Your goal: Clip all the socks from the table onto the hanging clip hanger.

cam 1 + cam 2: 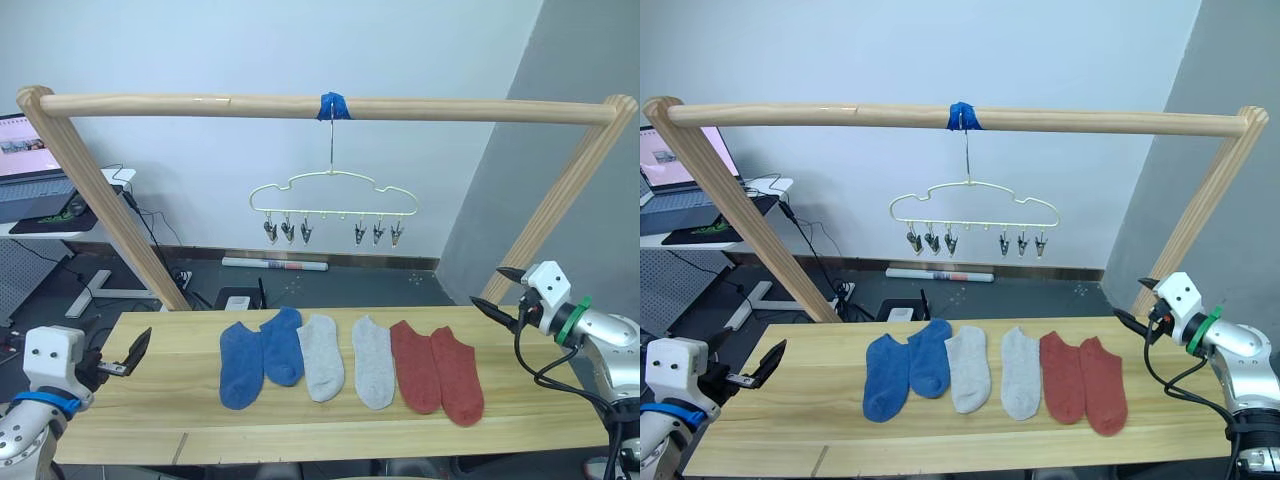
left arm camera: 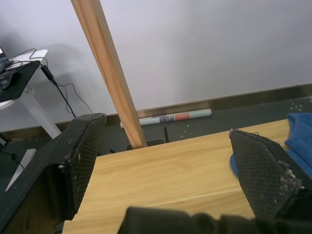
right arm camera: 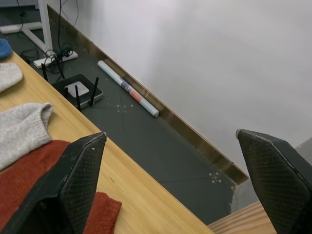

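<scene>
Six socks (image 1: 351, 362), six hanger clips (image 1: 332, 233)

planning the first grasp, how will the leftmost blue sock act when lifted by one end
The blue sock lies flat and thin on the table, so it likely droops limply from a pinch. Its soft-looking knit suggests it is light and grips well, not slippery.

Head stereo pair overlooks the table (image 1: 150, 400); wrist cameras skim its opposite ends, facing the wall

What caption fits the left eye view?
Six socks lie on the table below an empty clip hanger.
</scene>
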Robot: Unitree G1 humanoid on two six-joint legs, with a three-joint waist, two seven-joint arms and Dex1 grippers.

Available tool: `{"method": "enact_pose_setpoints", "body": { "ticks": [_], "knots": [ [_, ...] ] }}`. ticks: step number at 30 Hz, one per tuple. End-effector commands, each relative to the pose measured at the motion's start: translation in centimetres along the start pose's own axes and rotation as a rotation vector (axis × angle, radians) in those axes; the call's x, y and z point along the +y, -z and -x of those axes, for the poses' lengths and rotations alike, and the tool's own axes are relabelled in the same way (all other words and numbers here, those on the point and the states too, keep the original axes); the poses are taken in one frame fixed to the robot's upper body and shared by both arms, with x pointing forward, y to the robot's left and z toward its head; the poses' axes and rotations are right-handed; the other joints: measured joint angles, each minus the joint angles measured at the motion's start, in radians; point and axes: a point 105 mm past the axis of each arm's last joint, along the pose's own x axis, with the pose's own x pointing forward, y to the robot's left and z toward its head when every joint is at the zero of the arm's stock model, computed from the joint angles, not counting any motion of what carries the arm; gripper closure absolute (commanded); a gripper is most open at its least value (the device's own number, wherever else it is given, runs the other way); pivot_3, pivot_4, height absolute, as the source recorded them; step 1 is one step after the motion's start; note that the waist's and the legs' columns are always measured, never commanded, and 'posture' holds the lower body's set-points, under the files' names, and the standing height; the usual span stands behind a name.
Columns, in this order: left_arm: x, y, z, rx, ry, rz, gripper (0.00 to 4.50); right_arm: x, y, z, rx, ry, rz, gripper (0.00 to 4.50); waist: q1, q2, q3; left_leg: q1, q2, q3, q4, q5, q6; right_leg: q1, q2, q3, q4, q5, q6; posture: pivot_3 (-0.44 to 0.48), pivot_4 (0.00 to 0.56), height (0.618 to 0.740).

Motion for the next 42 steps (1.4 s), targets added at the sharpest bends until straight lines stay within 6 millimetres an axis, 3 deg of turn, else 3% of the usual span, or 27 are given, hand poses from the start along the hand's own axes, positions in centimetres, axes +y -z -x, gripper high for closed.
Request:
{"method": "enact_pose_setpoints", "body": {
  "ticks": [1,4,11,15,18,20,25,28,33,38,42],
  "knots": [
    [0.1,-1.7,-0.5,-0.054,-0.02,0.025,0.0,-0.3,-1.6,0.2,-0.047,0.0,0.046,0.03,0.0,0.0,0.0,0.0,0.0,0.0,0.0,0.0,0.0,0.0,0.0,0.0,0.0,0.0,0.0,0.026,0.0,0.74],
    [-1.0,-2.2,-1.3,-0.046,0.001,0.023,0.0,0.5,-2.0,0.3,-0.057,-0.029,0.063,0.03,0.0,-0.001,-0.001,0.0,0.0,0.0,0.0,0.0,0.0,0.0,0.0,0.0,0.0,0.0,0.0,0.011,0.0,0.74],
    [-4.0,-6.3,-4.5,-0.187,0.017,0.112,0.0,3.8,-4.9,-0.1,-0.132,-0.126,0.097,0.03,-0.003,-0.003,-0.002,0.0,0.001,0.0,0.001,0.0,0.0,0.0,0.001,0.0,0.0,0.001,0.001,-0.044,0.007,0.74],
    [-6.0,-8.9,-6.1,-0.253,0.043,0.141,0.0,7.0,-8.7,-0.6,-0.221,-0.214,0.102,0.03,-0.018,-0.003,0.01,0.0,0.001,0.0,0.0,0.0,0.0,0.0,0.002,0.001,0.0,0.001,0.001,-0.079,0.061,0.74],
    [-6.5,-9.7,-6.4,-0.25,0.061,0.125,0.0,8.8,-11.0,-0.4,-0.257,-0.266,0.084,0.03,-0.03,-0.003,0.03,0.0,0.001,-0.001,0.001,0.0,0.0,0.001,0.003,0.002,0.0,0.001,0.001,-0.117,0.134,0.74],
    [-7.2,-10.6,-7.0,-0.273,0.094,0.152,0.0,10.4,-12.9,-0.7,-0.298,-0.316,0.064,0.03,-0.04,-0.003,0.048,0.0,0.001,-0.001,0.0,0.0,0.0,0.001,0.003,0.003,0.0,0.001,0.001,-0.125,0.154,0.74],
    [-7.5,-12.2,-7.5,-0.333,0.108,0.208,0.0,12.3,-15.6,-0.6,-0.357,-0.36,0.053,0.03,-0.055,-0.006,0.108,-0.002,0.001,-0.002,0.001,0.0,0.0,0.0,0.003,0.003,0.0,0.001,0.001,-0.149,0.226,0.74],
    [-8.4,-13.3,-7.5,-0.378,0.152,0.225,0.6,12.7,-16.1,-0.4,-0.37,-0.366,0.047,0.0,-0.055,-0.006,0.132,-0.016,0.001,-0.004,0.004,0.0,0.0,-0.011,0.003,0.002,0.0,0.006,0.008,-0.161,0.254,0.74],
    [-8.9,-14.6,-7.3,-0.416,0.177,0.251,2.08,13.2,-16.6,0.2,-0.381,-0.372,0.039,0.0,-0.055,-0.007,0.179,-0.02,0.001,-0.007,0.004,-0.001,0.001,-0.013,0.003,0.0,-0.002,0.008,0.003,-0.178,0.287,0.74],
    [-8.9,-15.9,-7.7,-0.457,0.152,0.242,2.08,13.8,-17.7,0.4,-0.409,-0.39,0.037,0.0,-0.055,-0.006,0.198,-0.034,0.001,-0.009,0.006,-0.001,0.002,-0.027,0.003,-0.001,0.0,0.008,0.003,-0.187,0.301,0.74],
    [-8.3,-16.9,-8.0,-0.505,0.114,0.243,2.08,14.4,-19.0,0.5,-0.44,-0.41,0.044,0.0,-0.056,-0.005,0.211,-0.035,0.001,-0.009,0.006,-0.001,0.002,-0.028,0.003,-0.001,0.0,0.008,0.003,-0.193,0.307,0.74]
  ]
}}
